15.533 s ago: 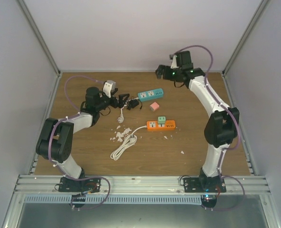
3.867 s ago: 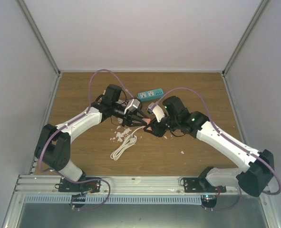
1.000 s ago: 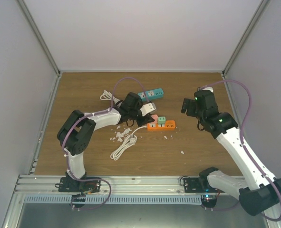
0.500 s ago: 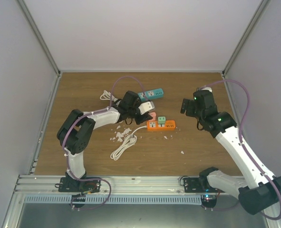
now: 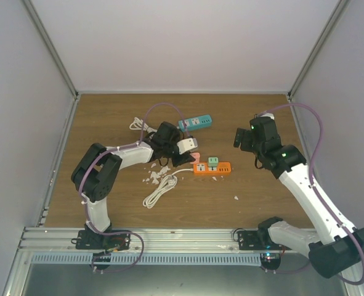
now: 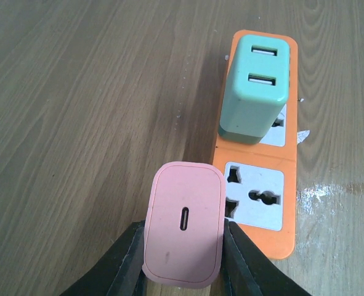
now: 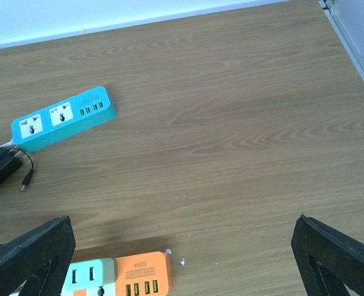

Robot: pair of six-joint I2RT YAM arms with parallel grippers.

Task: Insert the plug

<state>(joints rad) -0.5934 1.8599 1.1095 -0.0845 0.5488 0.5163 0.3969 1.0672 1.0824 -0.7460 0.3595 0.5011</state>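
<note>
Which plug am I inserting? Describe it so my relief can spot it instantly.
On the wooden table, find the orange power strip. At its left end, the left claw grips a pink charger. Unlike the mint charger already plugged in, it shows one slot port, not two.

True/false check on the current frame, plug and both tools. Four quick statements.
1. The left tool grips the pink charger by its sides. True.
2. The pink charger is seated in the orange power strip. False: it is held at the strip's near end, and the near socket shows bare.
3. A green adapter sits in the orange power strip's far socket. True.
4. The right tool holds the blue power strip. False: that tool is open and empty, and the blue power strip lies apart from it.
</note>
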